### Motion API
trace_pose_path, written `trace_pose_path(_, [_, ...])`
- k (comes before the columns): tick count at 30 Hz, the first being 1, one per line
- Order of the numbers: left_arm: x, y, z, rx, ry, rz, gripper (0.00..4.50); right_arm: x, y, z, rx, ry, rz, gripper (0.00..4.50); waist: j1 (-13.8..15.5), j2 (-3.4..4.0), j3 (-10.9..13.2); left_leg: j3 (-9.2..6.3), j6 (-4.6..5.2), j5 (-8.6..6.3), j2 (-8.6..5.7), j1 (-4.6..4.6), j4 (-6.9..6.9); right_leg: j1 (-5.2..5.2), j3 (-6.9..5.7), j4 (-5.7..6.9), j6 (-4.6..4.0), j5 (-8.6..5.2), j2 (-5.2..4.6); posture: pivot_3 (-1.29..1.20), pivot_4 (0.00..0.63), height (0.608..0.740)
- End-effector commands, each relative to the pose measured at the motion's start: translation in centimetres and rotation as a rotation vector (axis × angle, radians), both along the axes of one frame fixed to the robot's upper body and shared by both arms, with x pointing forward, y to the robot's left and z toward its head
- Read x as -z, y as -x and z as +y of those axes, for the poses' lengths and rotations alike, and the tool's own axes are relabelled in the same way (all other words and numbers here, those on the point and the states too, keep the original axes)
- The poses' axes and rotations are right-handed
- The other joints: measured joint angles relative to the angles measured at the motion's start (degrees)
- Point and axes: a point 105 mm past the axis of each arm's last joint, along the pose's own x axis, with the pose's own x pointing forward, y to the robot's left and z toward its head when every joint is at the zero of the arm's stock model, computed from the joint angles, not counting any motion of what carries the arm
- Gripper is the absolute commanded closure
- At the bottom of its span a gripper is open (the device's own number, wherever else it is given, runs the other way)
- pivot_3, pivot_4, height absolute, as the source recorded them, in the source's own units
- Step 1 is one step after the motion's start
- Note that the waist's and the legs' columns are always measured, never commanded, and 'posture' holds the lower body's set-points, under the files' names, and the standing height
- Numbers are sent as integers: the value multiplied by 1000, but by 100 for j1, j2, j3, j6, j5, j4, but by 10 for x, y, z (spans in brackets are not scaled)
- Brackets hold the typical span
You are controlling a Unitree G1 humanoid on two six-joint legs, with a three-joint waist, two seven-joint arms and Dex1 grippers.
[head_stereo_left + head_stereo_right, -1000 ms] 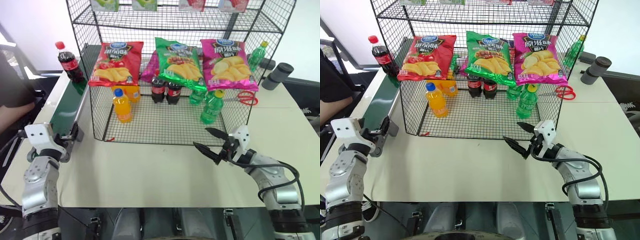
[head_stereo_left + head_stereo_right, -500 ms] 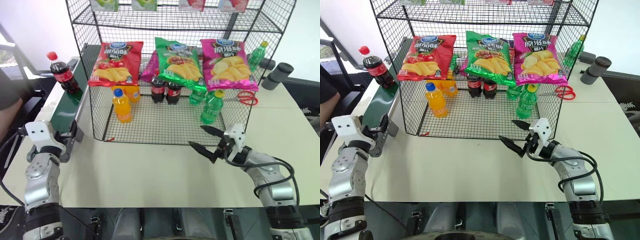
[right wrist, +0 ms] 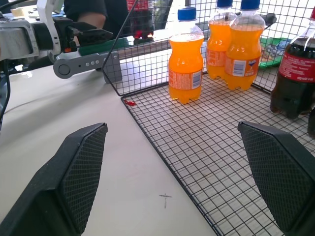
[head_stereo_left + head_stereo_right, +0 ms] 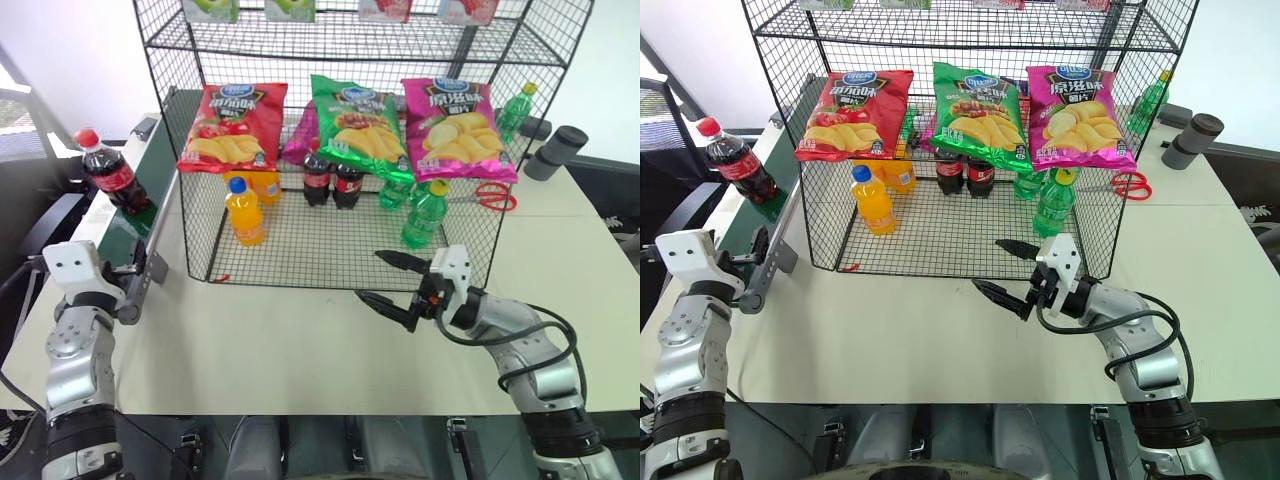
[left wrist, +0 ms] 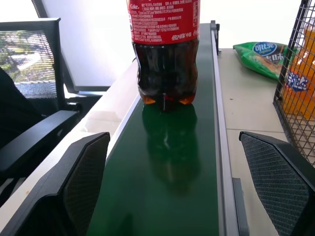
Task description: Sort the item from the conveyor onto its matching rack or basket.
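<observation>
The item, a cola bottle with a red cap and red label, stands upright on the conveyor, a dark green belt along the table's left side. In the left wrist view the bottle stands straight ahead on the belt. My left gripper is open at the belt's near end, one finger on each side, a short way from the bottle. My right gripper is open and empty, low over the table just before the front edge of the black wire rack.
In the rack stand orange bottles, two cola bottles and green bottles. Crisp bags hang on its front. Red scissors and a grey cylinder lie at the right. A black chair stands left of the belt.
The cola bottle has travelled down the belt toward my left gripper. My right gripper has moved left along the rack's front, still open. A person's arm at the left edge is gone.
</observation>
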Motion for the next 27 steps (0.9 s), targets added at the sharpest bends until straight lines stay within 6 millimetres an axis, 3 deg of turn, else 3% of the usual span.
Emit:
trace_pose_path(1, [-18,4,12,-40,-37,-62,0,-7,0,2,-15,-14,-39,82,-2,0,0,0,0,0,0,0,0,0,0,0,0,0,0,0,150,740])
trace_pose_path(23, [-20,10,24,-80,-50,-67,0,4,5,4,-34,9,-24,82,-3,0,0,0,0,0,-1,0,0,0,-1,0,0,0,-4,0,150,740])
trace_pose_path(26, [-20,12,24,-83,-58,-70,719,4,5,4,-35,10,-26,0,-1,0,0,-1,0,0,0,0,0,0,-1,0,0,0,-4,0,150,740])
trace_pose_path(27, [-20,13,25,-86,-62,-66,1215,4,4,4,-34,10,-26,0,-1,0,0,-1,0,0,0,0,0,0,-2,0,0,0,-4,0,150,740])
